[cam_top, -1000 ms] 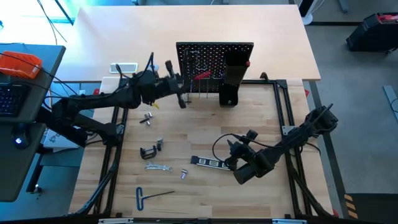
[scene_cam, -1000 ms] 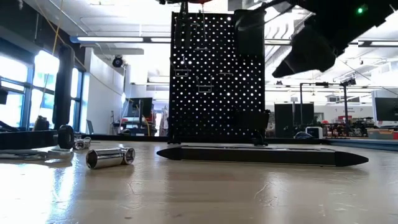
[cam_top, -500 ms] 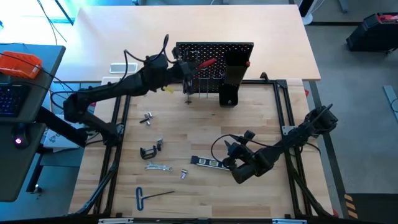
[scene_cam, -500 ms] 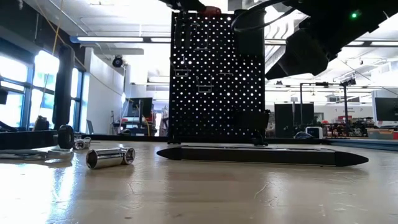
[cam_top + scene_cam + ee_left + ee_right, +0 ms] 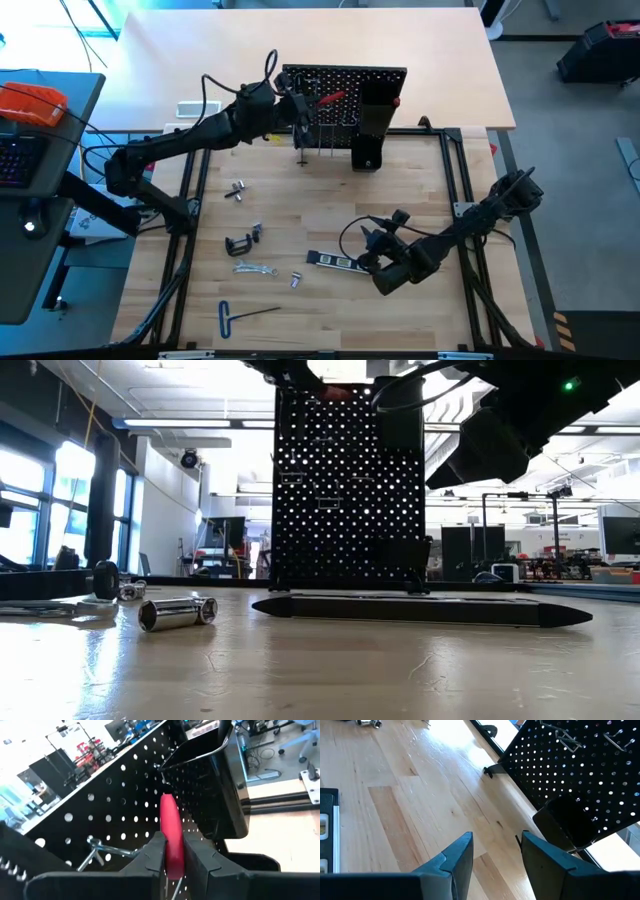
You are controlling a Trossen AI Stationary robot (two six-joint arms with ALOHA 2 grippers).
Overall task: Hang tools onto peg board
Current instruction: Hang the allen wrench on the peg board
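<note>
My left gripper [image 5: 172, 851] is squeezing the red handle of the screwdriver [image 5: 170, 835], right up by the top of the peg board [image 5: 345, 95]. I am holding it in the air, close to the front of the board, near the tall black box [image 5: 375, 120] fixed on it. I think this is the hanging step for this one tool. Next I need to line it up with a hook or the box and lower it in gently, then let go.

The handle is smooth, round and bright red. The board is flat, black and full of little round holes, with thin bent wire hooks [image 5: 102, 851] poking out.

My right gripper [image 5: 492, 852] is waiting low over the wooden table [image 5: 420, 190], with its fingers apart and nothing in them. Near it is lying a long black-and-silver bar [image 5: 335, 262]. More tools are waiting on the pale wood: a black clamp [image 5: 238, 244], a shiny wrench [image 5: 253, 267], and a blue T-shaped key [image 5: 240, 315].
</note>
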